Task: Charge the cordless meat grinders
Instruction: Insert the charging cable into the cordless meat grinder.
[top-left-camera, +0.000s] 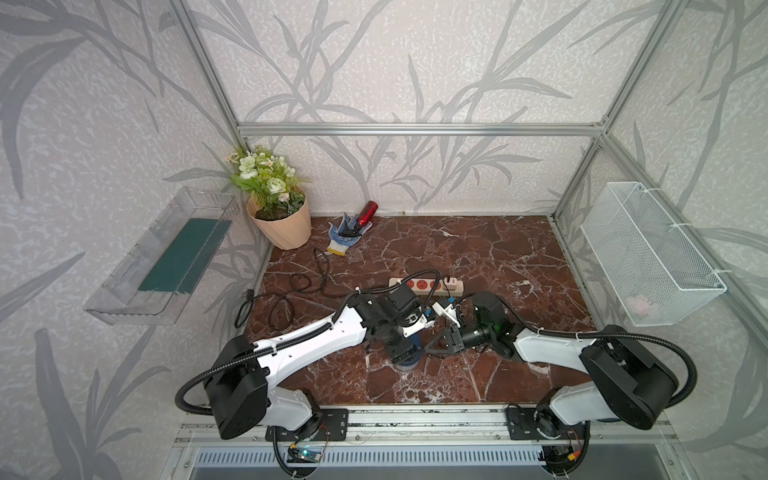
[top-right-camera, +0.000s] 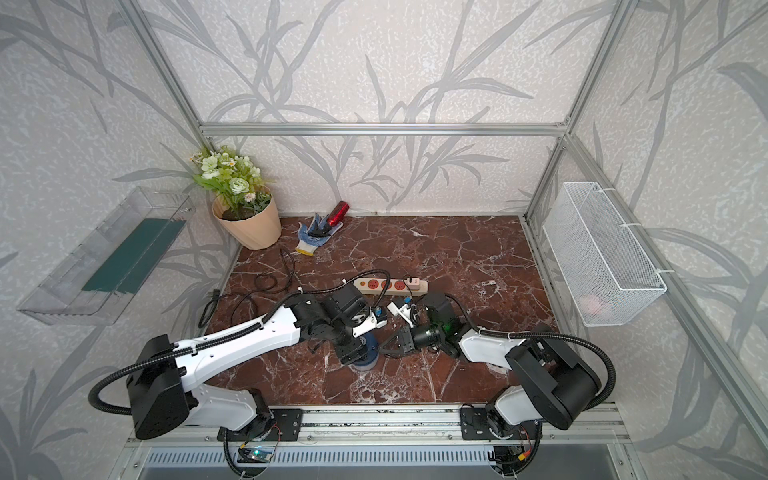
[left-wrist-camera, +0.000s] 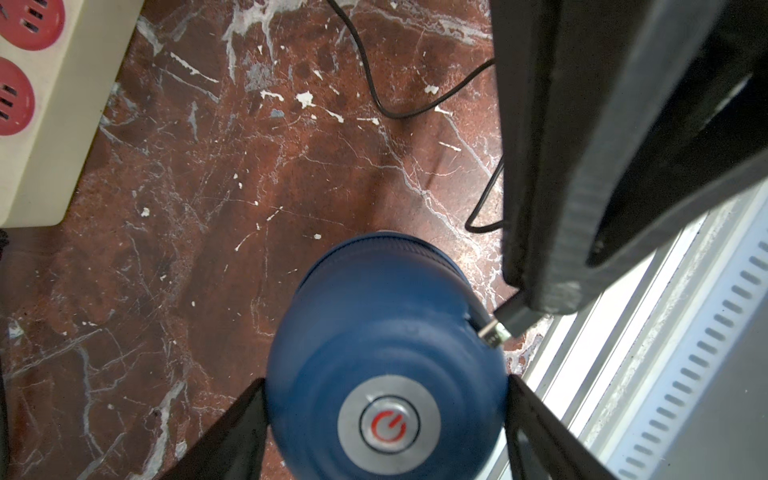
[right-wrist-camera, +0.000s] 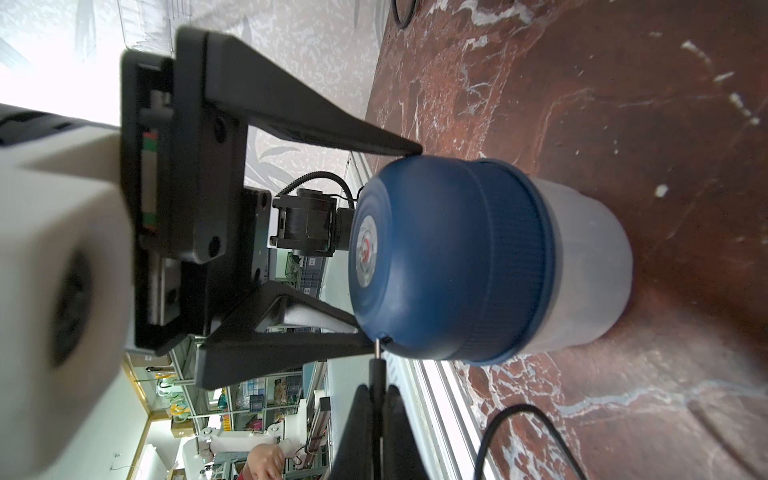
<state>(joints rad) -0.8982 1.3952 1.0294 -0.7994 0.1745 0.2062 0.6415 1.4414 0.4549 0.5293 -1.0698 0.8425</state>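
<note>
The cordless meat grinder (top-left-camera: 409, 363) (top-right-camera: 368, 354) stands upright on the marble table near the front, with a dark blue dome, a silver button and a clear bowl. My left gripper (left-wrist-camera: 386, 378) (right-wrist-camera: 390, 245) comes down from above, its fingers (left-wrist-camera: 232, 436) pressed on both sides of the dome (left-wrist-camera: 386, 316) (right-wrist-camera: 457, 257). My right gripper (right-wrist-camera: 377, 388) (top-left-camera: 424, 347) reaches in from the right, shut on a black charging plug (right-wrist-camera: 377, 368) (left-wrist-camera: 513, 322). The plug's bare metal tip sits at a small port notch on the dome's side.
A cream power strip (top-left-camera: 424, 286) (left-wrist-camera: 45, 124) with red sockets lies just behind the arms, and black cable (top-left-camera: 291, 291) loops to its left. A flower pot (top-left-camera: 280, 224), a glove (top-left-camera: 345, 235) and a red bottle (top-left-camera: 367, 212) stand at the back left. A wire basket (top-left-camera: 648, 253) hangs on the right wall.
</note>
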